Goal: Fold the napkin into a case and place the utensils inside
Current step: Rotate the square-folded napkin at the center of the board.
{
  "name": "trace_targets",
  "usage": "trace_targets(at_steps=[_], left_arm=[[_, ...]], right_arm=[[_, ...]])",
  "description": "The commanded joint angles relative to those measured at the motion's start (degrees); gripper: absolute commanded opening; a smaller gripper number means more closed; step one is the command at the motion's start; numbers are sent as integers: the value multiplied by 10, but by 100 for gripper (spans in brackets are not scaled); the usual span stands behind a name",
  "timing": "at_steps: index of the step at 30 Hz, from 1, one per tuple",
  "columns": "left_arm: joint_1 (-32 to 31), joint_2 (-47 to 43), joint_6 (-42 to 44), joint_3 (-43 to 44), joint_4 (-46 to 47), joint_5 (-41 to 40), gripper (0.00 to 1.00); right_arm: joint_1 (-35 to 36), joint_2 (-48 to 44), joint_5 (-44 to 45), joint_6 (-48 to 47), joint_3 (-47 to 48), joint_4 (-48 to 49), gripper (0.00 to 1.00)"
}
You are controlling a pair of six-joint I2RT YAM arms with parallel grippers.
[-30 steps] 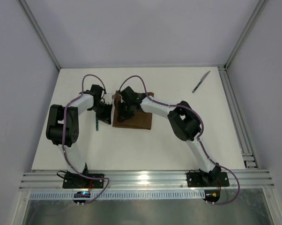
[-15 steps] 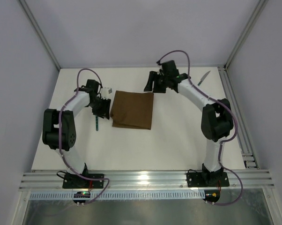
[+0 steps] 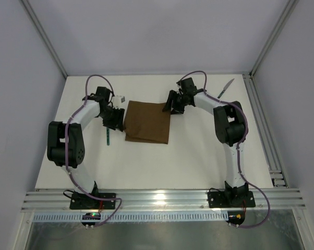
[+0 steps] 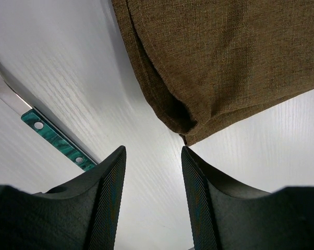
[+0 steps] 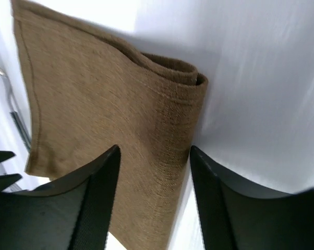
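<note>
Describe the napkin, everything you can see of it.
The napkin is dark brown woven cloth, matte, folded into a layered rectangle, with stacked folds showing at its corners. It lies flat on the white table. The left gripper is beside its left edge and the right gripper at its far right corner, fingers open, gripping nothing.

dark brown napkin [image 3: 147, 122]; marbled teal fork handle [image 4: 55, 139]; white table [image 3: 198, 156]

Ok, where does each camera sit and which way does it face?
Top external: above and behind the bases, looking down on the table; shows both arms, left tool, right tool.
Left wrist: on the left arm, looking past its fingers at a corner of the folded napkin and fork.
Right wrist: on the right arm, past its fingers at another napkin corner.
All share the napkin.
</note>
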Motion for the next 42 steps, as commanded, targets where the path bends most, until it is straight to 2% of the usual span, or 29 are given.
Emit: trace_targets(at_steps=[1, 5, 6, 10, 13, 17, 19, 23, 24, 26, 28, 29, 31, 32, 34, 35, 38, 39, 42], left_arm=[[-3, -14, -2, 19, -6, 11, 49], [-3, -15, -1, 24, -6, 11, 49], [-3, -19, -1, 26, -6, 12, 49], [-4, -22, 5, 30, -10, 26, 49], [-13, -16, 13, 32, -14, 43, 50], [-37, -8, 19, 27, -6, 29, 51], [-39, -6, 10, 33, -4, 24, 51], [-39, 3, 11, 41, -25, 25, 51], [-39, 4, 13, 40, -31, 28, 51], [-39, 6, 22, 34, -58, 37, 51], [-39, 6, 40, 26, -84, 49, 50], [-39, 1, 47, 21, -106, 60, 50], [-39, -3, 64, 13, -125, 66, 50], [-39, -5, 71, 5, -131, 72, 50], [-39, -1, 68, -5, -120, 80, 51], [-44, 3, 65, -9, -111, 82, 50], [-58, 35, 51, -1, -83, 94, 50], [-73, 43, 48, 7, -74, 92, 50], [-96, 76, 27, 17, -36, 41, 46]], right_arm=[[-8, 0, -15, 42, -6, 54, 57], [-10, -18, -5, 54, -43, 73, 30], [-13, -27, -2, 57, -73, 86, 21], [-28, -90, 6, 60, -164, 125, 8], [-33, -142, 15, 48, -224, 135, 7], [-32, -195, 17, 46, -285, 139, 11], [-27, -255, 18, 82, -368, 165, 11], [25, -380, 79, 156, -538, 238, 9], [59, -403, 99, 177, -600, 246, 9], [105, -462, 117, 241, -651, 251, 9], [167, -512, 122, 269, -698, 236, 26], [185, -528, 107, 262, -697, 183, 39], [187, -560, 94, 222, -677, 114, 51], [187, -594, 101, 171, -661, 32, 55], [172, -622, 126, 114, -600, -21, 65], [154, -628, 121, 91, -582, -47, 66], [68, -600, 71, 3, -528, -34, 64], [54, -563, 62, -39, -503, -26, 63], [11, -477, 24, -75, -460, 22, 58]])
